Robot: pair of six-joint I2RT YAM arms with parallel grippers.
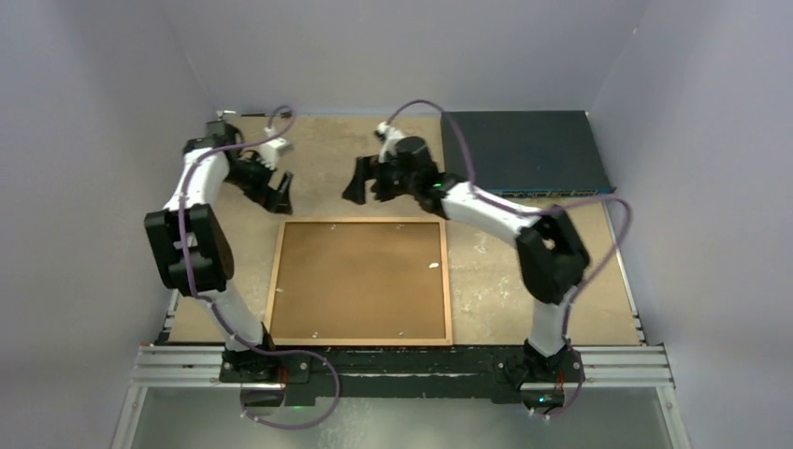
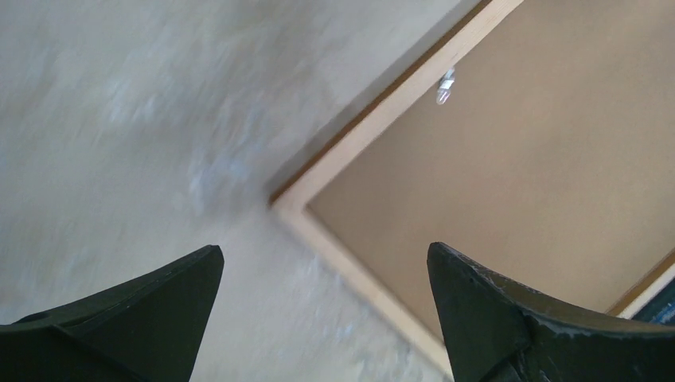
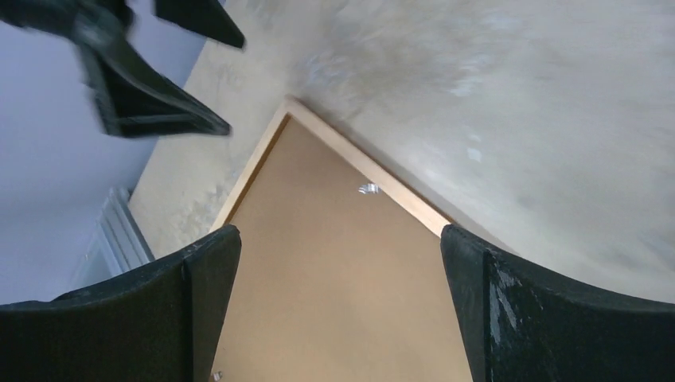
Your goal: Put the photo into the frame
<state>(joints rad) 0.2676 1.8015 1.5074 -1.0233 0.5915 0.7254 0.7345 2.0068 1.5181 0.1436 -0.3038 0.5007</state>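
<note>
1 frame; 2 hands (L+R wide)

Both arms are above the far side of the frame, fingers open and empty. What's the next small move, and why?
Probably lower the left gripper toward the small metal clip near the corner of the frame below it. The brown backing board fills the frame, the photo is nowhere in view, and the right gripper is open and empty too, so freeing the back looks like the first step.
</note>
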